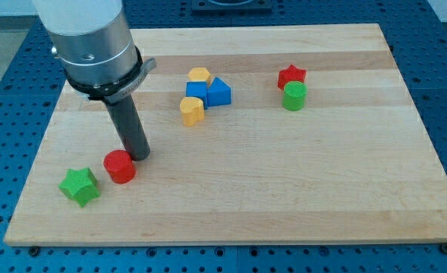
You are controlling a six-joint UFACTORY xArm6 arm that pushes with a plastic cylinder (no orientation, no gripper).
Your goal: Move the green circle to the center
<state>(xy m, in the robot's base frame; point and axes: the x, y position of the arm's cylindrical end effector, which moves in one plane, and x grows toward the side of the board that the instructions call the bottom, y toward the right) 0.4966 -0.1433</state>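
Note:
The green circle (294,96) stands on the wooden board at the view's upper right, touching a red star (291,76) just above it. My tip (140,155) rests on the board at the left, far from the green circle. It is right beside the upper right edge of a red circle (120,167).
A green star (80,186) lies at the lower left of the board (284,189). Near the top middle sit a yellow hexagon (199,76), a blue cube (196,94), a blue triangle (218,92) and a yellow heart-like block (192,111), clustered together.

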